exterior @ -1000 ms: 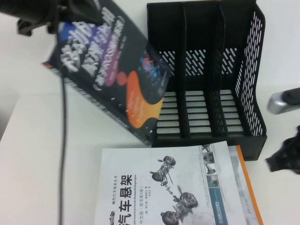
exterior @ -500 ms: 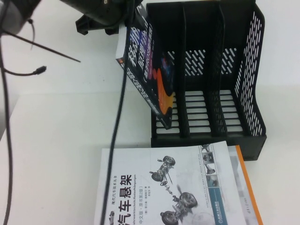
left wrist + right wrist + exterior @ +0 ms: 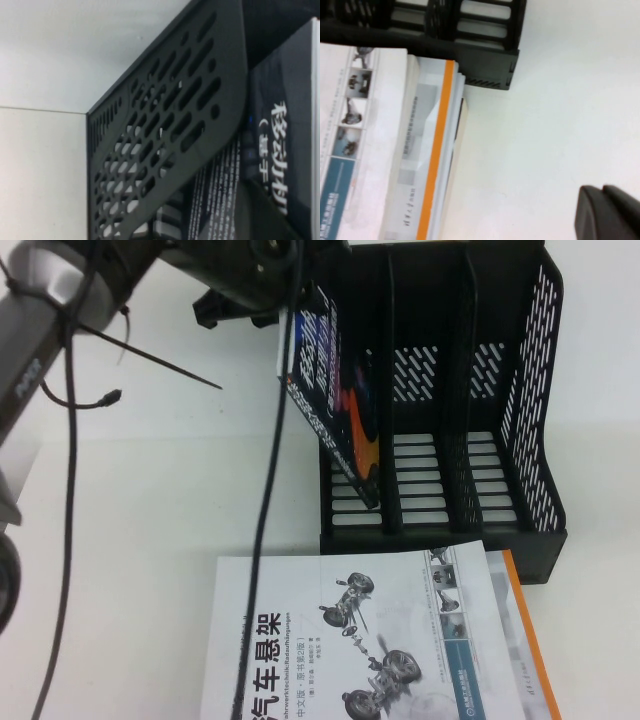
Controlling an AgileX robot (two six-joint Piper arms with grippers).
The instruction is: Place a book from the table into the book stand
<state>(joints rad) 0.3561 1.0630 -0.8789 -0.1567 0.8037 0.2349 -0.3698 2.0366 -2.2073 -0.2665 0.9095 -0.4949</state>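
The dark navy book (image 3: 340, 410) with white Chinese title stands on edge, tilted, with its lower corner down in the leftmost slot of the black book stand (image 3: 520, 390). My left gripper (image 3: 290, 290) is shut on the book's upper end, above the stand's left wall. In the left wrist view the book (image 3: 290, 150) lies just behind the stand's perforated wall (image 3: 170, 125). My right gripper (image 3: 600, 191) is shut and empty, well above the white table (image 3: 545, 125), apart from the stand (image 3: 470, 45); it is out of the high view.
A white book with a car-chassis picture (image 3: 370, 640) lies on an orange-edged book (image 3: 525, 640) in front of the stand; both show in the right wrist view (image 3: 360, 150) (image 3: 437, 150). The left arm's cable (image 3: 265, 520) hangs over the table (image 3: 150, 500).
The left gripper has carried the book rightward and turned it more upright, its lower corner going into the leftmost slot. The right gripper has left the high view.
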